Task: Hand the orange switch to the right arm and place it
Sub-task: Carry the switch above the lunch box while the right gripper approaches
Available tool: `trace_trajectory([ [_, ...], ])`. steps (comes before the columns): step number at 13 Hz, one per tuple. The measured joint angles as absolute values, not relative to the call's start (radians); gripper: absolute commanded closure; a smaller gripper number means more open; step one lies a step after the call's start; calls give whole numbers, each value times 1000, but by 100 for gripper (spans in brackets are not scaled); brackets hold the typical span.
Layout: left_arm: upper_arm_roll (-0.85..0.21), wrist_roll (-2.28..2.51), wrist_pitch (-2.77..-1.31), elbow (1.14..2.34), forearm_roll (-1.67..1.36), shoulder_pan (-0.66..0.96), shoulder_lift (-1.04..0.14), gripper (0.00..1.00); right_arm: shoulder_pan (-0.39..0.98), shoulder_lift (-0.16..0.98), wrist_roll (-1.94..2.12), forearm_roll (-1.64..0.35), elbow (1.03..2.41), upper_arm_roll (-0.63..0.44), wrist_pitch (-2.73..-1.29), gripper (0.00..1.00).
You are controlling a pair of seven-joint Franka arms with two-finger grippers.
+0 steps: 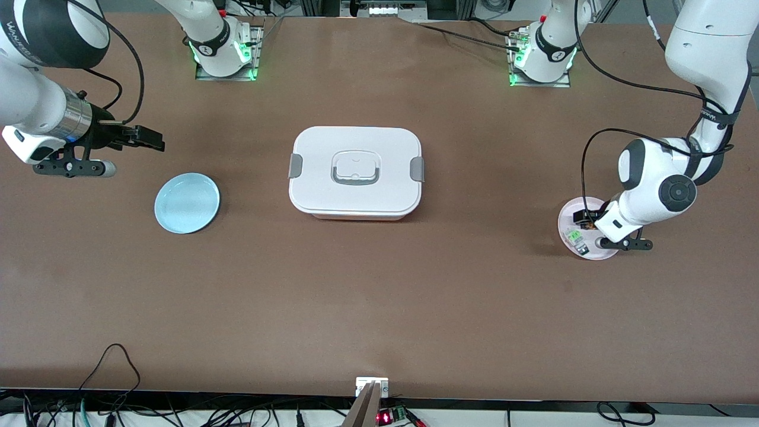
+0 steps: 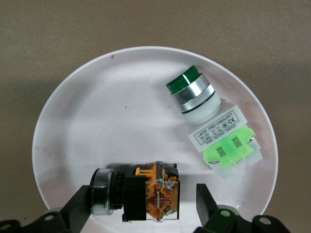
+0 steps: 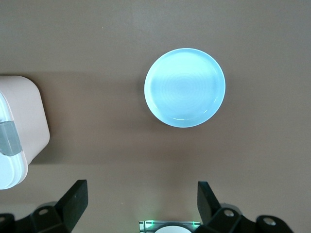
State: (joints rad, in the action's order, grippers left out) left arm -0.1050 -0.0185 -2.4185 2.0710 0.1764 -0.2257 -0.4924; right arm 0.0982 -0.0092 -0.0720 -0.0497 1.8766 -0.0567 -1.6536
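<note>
Orange switch [image 2: 146,194] between left gripper [image 2: 143,206] fingers.

Blue plate [image 1: 187,203], lidded white box [image 1: 356,172]

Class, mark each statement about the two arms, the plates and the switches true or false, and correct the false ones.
1. The orange switch lies on the pink plate. True.
2. The left hand has lifted it clear. False: the switch lies on the plate between the open fingers.
3. The right hand is open. True.
4. The blue plate holds the green switch. False: it shares the pink plate.
</note>
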Motion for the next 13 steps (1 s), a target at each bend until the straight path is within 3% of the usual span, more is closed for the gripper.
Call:
trace_trajectory([
  [1, -105, -19, -2419, 2072, 176, -226, -495, 19, 98, -9, -73, -50, 1877, -56, -1647, 0],
  [2, -105, -19, -2419, 2073, 176, -227, -498, 29, 99, -9, -73, -50, 1877, -56, -1641, 0],
  [3, -105, -20, -2419, 2073, 176, -227, -499, 51, 99, -9, -74, -50, 1876, -56, -1637, 0],
  [4, -105, -20, -2419, 2073, 176, -227, -499, 80, 99, -9, -74, -50, 1876, -56, -1636, 0],
  [5, -105, -22, -2418, 2073, 177, -227, -499, 100, 99, -9, -74, -50, 1876, -56, -1635, 0],
  [8, -107, -44, -2350, 2053, 177, -227, -498, 100, 101, -9, -74, -51, 1876, -55, -1615, 0],
  [13, -167, -53, -1960, 1852, 176, -225, -472, 100, 108, -10, -78, -127, 1836, 4, -1568, 0],
])
